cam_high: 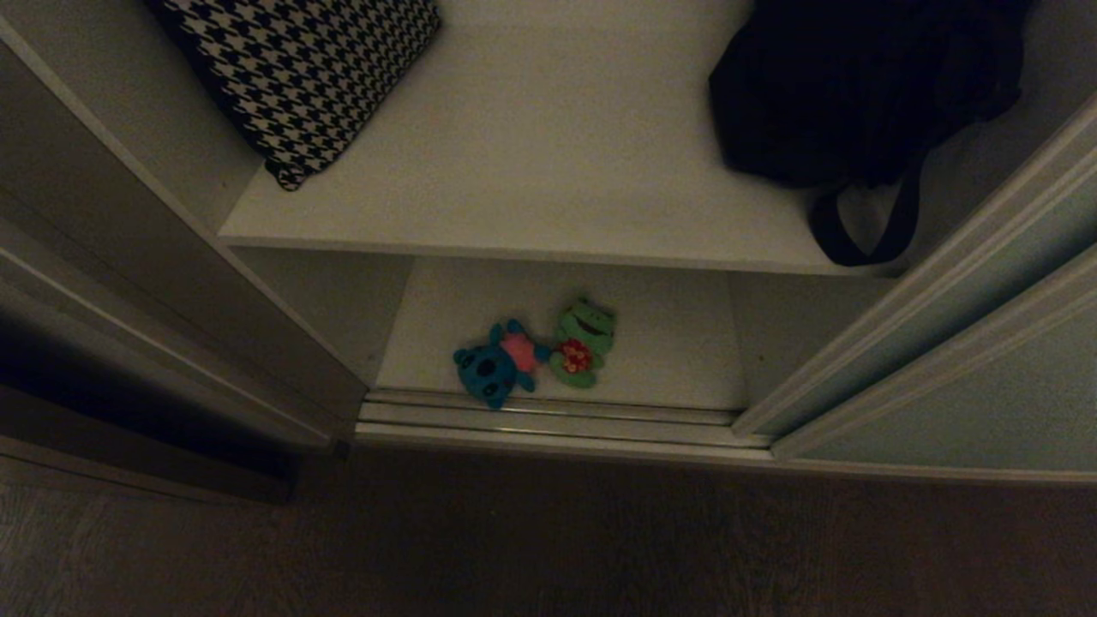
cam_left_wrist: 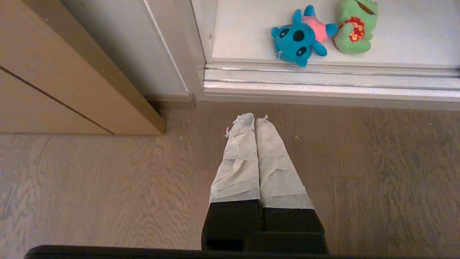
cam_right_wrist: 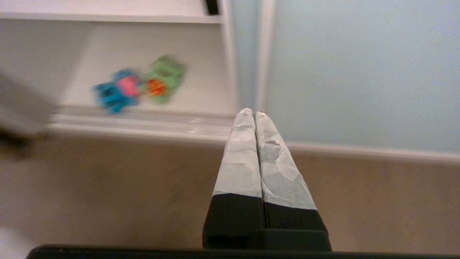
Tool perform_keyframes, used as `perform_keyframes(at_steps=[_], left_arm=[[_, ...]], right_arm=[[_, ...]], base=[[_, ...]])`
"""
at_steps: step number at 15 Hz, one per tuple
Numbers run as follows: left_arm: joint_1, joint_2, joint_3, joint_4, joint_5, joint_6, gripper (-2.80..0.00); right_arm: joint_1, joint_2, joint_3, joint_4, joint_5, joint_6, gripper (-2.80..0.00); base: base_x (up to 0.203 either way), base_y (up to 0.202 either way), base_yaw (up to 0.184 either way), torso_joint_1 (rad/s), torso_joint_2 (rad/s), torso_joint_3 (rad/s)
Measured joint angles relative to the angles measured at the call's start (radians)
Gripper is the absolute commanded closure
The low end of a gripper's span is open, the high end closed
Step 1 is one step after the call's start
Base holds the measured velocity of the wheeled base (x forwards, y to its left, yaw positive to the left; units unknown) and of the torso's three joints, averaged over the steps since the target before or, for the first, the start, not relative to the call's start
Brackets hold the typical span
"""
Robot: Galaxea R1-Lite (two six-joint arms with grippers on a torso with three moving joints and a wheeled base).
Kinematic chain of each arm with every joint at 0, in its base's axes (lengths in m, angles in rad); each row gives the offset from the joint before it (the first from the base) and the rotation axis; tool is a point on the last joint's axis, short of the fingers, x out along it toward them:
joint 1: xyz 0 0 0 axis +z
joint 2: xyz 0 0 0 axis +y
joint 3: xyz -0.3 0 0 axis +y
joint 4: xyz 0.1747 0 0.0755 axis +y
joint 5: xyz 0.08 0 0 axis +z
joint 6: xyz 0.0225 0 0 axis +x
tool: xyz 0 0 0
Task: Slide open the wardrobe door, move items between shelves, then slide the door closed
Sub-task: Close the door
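Standing open, the sliding wardrobe door [cam_high: 968, 343] sits at the right; upper shelf [cam_high: 548, 171] carries a houndstooth cushion [cam_high: 300, 77] and black bag [cam_high: 857, 94]; bottom shelf [cam_high: 668, 343] holds the teal-blue toy [cam_high: 493, 367] touching the green frog toy [cam_high: 583, 343], near the floor rail [cam_high: 548, 420]; left gripper [cam_left_wrist: 255, 120] and right gripper [cam_right_wrist: 253, 112] hang over the wooden floor [cam_left_wrist: 377, 172], fingers pressed together, empty.

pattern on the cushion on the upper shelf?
Black-and-white houndstooth on the cushion, lying at the left of the upper shelf. Head view shows it best.
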Motion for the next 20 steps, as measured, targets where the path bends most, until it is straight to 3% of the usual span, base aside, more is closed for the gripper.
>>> perform_keyframes(at_steps=[3, 5, 7, 10, 12, 14, 17, 20], left_arm=[[0.0, 0.0, 0.0, 0.0, 0.0, 0.0, 0.0], [0.0, 0.0, 0.0, 0.0, 0.0, 0.0, 0.0], [0.0, 0.0, 0.0, 0.0, 0.0, -0.001, 0.0], [0.0, 0.0, 0.0, 0.0, 0.0, 0.0, 0.0], [0.0, 0.0, 0.0, 0.0, 0.0, 0.0, 0.0], [0.0, 0.0, 0.0, 0.0, 0.0, 0.0, 0.0], [0.0, 0.001, 0.0, 0.0, 0.0, 0.0, 0.0], [0.0, 0.001, 0.0, 0.0, 0.0, 0.0, 0.0]], right_arm=[[0.092, 0.155, -0.244, 0.187, 0.019, 0.092, 0.0], [0.132, 0.234, -0.33, 0.193, 0.028, 0.163, 0.0], [0.183, 0.3, -0.38, 0.177, -0.011, 0.222, 0.0], [0.207, 0.386, -0.412, 0.121, -0.059, 0.233, 0.0], [0.175, 0.427, -0.418, 0.067, -0.067, 0.23, 0.0], [0.092, 0.464, -0.421, 0.026, -0.062, 0.235, 0.0], [-0.017, 0.512, -0.43, -0.034, -0.062, 0.293, 0.0], [-0.046, 0.547, -0.452, -0.055, -0.108, 0.317, 0.0]], base=[[0.0, 0.0, 0.0, 0.0, 0.0, 0.0], [0.0, 0.0, 0.0, 0.0, 0.0, 0.0], [0.0, 0.0, 0.0, 0.0, 0.0, 0.0], [0.0, 0.0, 0.0, 0.0, 0.0, 0.0], [0.0, 0.0, 0.0, 0.0, 0.0, 0.0], [0.0, 0.0, 0.0, 0.0, 0.0, 0.0], [0.0, 0.0, 0.0, 0.0, 0.0, 0.0], [0.0, 0.0, 0.0, 0.0, 0.0, 0.0]])
